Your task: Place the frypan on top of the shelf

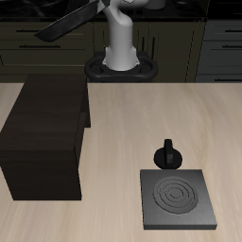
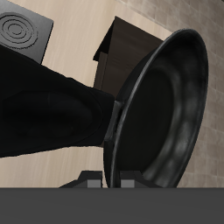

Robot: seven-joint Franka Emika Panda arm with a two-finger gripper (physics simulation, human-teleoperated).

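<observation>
The frypan (image 1: 66,25) is a round black shallow pan held high in the air, above and behind the back end of the shelf (image 1: 47,118), tilted on edge. My gripper (image 1: 98,8) is shut on it near the top of the exterior view. In the wrist view the pan's glossy bowl (image 2: 166,114) fills much of the right half of the frame, with its thick black handle (image 2: 48,114) running across and my gripper (image 2: 109,182) clamped at the rim. The shelf, a large dark box with a flat top, shows far below in the wrist view (image 2: 131,39).
A square dark stove plate (image 1: 177,198) with concentric rings lies near the table's front edge, a small black knob (image 1: 168,153) just behind it. The plate also shows in the wrist view (image 2: 17,31). Dark kitchen cupboards (image 1: 217,43) line the back.
</observation>
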